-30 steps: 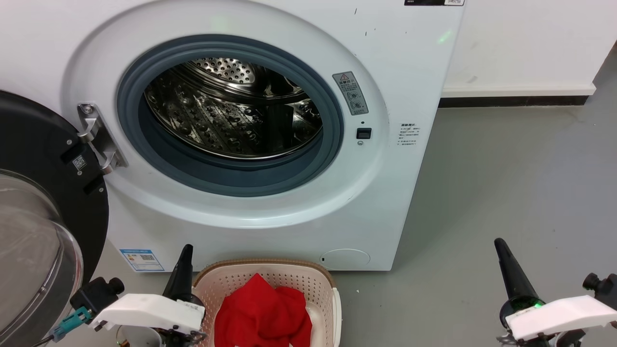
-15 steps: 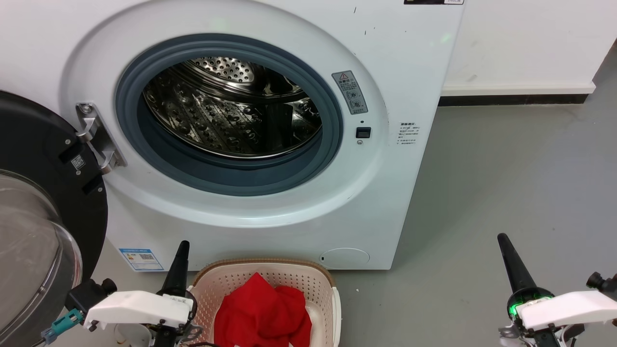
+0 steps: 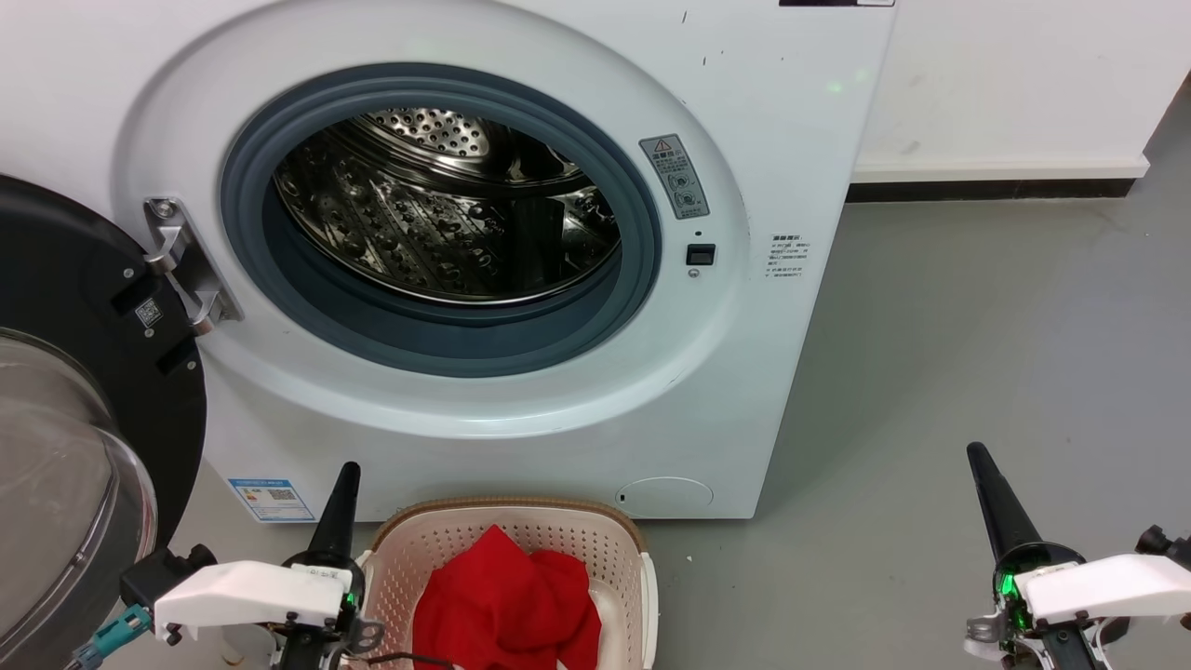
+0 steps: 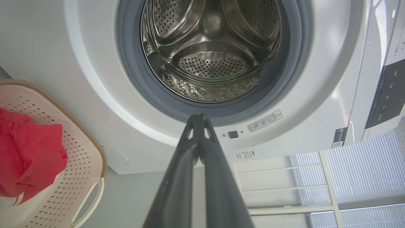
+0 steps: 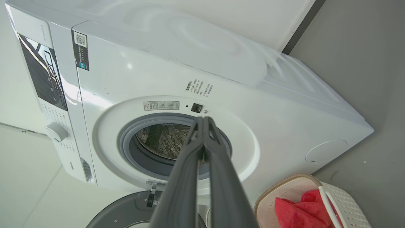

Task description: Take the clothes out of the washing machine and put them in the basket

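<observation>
Clothes (image 3: pixel 507 605), a red heap, lie in the basket (image 3: pixel 409 549) on the floor (image 3: pixel 977 326) before the washing machine (image 3: pixel 791 140), whose door (image 3: pixel 56 279) stands open on the steel drum (image 3: pixel 437 233). My left tool (image 3: pixel 346 475) hovers just beside the basket's rim; my right tool (image 3: pixel 979 461) is well apart, over the floor. From my left wrist, that tool's fingers (image 4: pixel 177 177) are pressed together, pointing at the drum. From my right wrist, the fingers likewise meet tip to tip.

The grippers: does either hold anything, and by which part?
Nothing is held. The left gripper and right gripper are shut, empty; the clothes lie in the basket.
</observation>
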